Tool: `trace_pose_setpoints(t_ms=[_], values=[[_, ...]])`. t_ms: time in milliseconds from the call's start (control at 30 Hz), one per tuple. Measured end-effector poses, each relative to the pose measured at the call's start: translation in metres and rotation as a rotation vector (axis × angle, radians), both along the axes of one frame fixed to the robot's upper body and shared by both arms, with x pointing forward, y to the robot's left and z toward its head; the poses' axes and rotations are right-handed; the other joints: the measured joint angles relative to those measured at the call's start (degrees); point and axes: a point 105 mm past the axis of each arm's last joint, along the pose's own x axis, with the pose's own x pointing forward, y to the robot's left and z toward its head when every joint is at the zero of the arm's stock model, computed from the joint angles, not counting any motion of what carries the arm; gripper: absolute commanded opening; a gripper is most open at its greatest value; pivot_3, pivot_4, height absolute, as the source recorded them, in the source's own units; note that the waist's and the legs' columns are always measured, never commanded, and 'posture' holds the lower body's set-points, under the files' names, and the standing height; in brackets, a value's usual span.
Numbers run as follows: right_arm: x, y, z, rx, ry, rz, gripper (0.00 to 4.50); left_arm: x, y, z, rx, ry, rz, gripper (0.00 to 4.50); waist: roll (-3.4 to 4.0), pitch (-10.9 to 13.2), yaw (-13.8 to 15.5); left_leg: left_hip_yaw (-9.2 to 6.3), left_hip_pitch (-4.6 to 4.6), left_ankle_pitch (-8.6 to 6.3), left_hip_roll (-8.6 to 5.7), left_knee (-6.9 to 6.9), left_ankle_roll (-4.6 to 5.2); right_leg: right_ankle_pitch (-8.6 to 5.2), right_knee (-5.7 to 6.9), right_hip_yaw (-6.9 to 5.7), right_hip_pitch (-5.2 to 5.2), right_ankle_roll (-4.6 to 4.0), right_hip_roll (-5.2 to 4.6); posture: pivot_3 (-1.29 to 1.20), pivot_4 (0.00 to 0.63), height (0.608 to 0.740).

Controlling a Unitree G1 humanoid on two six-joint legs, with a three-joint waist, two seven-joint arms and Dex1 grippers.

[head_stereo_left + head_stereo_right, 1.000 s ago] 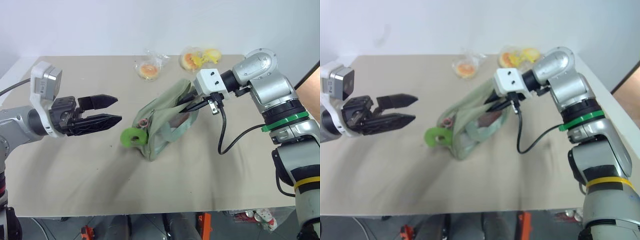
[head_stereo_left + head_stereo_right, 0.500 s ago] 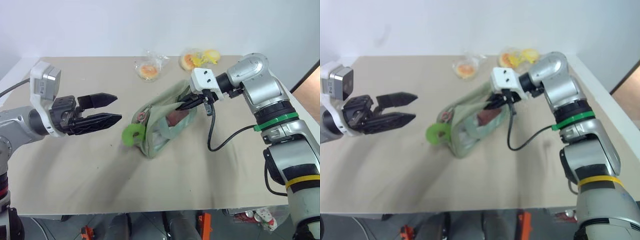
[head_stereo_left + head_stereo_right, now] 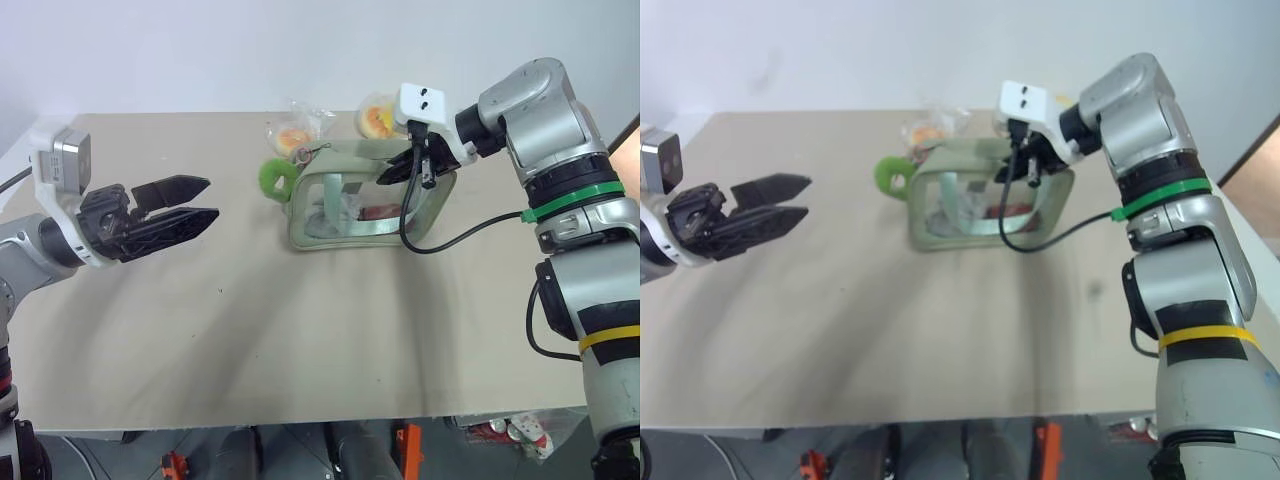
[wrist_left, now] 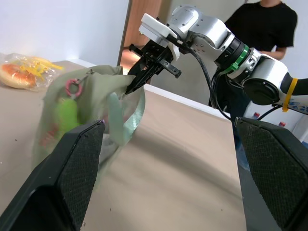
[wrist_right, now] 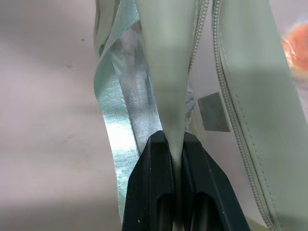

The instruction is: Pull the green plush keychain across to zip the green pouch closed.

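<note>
the green pouch (image 3: 372, 196) is sitting upright on the beige desk (image 3: 300, 330) in the upper middle of the left eye frame, its clear side window facing the camera and a light green webbing strap (image 5: 120, 120) hanging down inside it. the right end effector (image 3: 392, 174) is reaching in from the upper right of the frame, its two black fingers (image 5: 159, 192) pressed together and pinching a fold of the pouch's pale fabric at the right end of its top edge, with a zipper track running just beside the pinched fold in the right wrist view. the green plush keychain (image 3: 277, 177) is hanging at the pouch's upper left corner, touching the pouch's left end, joined to it by a small pinkish ring clip (image 4: 72, 88). the left end effector (image 3: 178, 208) is hovering over the desk at the left of the frame, well apart from the pouch and the keychain, its fingers spread wide and pointing toward them. two clear plastic bags of orange and yellow items (image 3: 385, 118) are lying near the far edge of the desk behind the pouch. in the left wrist view a person in a black shirt (image 4: 267, 24) is standing in the upper right, beyond the right arm.
</note>
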Motion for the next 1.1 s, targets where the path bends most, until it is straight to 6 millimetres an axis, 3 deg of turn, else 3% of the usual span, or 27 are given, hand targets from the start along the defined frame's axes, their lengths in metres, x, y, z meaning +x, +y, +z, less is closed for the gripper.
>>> trace_pose_setpoints(t_ms=[233, 467, 600, 867, 1100], values=[[-0.031, 0.045, 0.000, 0.038, 0.062, 0.099, 0.07, 0.000, -0.001, 0.000, -0.016, -0.011, -0.007, 4.50, 0.02, 0.0, 0.1, -0.17, -0.08, -0.02, -0.01, -0.20, -0.03, -0.10, 0.03, -0.11, -0.06, -0.14, 0.01, 0.00, 0.150, 0.740], [-0.038, 0.048, -0.001, 0.066, 0.111, 0.094, 0.07, 0.000, 0.000, 0.000, -0.019, -0.013, -0.005, 4.50, 0.02, 0.0, 0.1, -0.15, -0.10, -0.02, -0.01, -0.02, -0.02, -0.12, 0.02, -0.13, -0.04, 0.03, -0.01, 0.00, 0.150, 0.740], [-0.044, 0.053, -0.012, 0.081, 0.158, 0.111, 0.07, 0.001, 0.002, -0.001, -0.026, -0.006, 0.014, 4.50, 0.01, 0.0, 0.0, -0.16, -0.08, -0.02, 0.02, -0.02, -0.02, -0.10, 0.02, -0.15, -0.04, 0.02, 0.01, 0.00, 0.150, 0.740], [-0.049, 0.080, -0.028, 0.162, 0.238, 0.103, 0.07, 0.001, 0.003, 0.001, -0.037, -0.008, 0.022, 4.50, -0.01, 0.0, -0.1, -0.17, -0.07, -0.02, 0.09, -0.01, -0.02, -0.05, 0.03, -0.17, -0.04, -0.03, 0.09, 0.00, 0.150, 0.740], [-0.036, 0.089, -0.028, 0.306, 0.271, 0.013, 2.30, 0.002, 0.002, 0.001, -0.051, -0.006, 0.025, 4.50, -0.05, 0.0, -0.3, -0.17, -0.05, -0.01, 0.15, 0.06, -0.01, 0.05, 0.03, -0.16, 0.00, -0.07, 0.17, 0.00, 0.150, 0.740]])
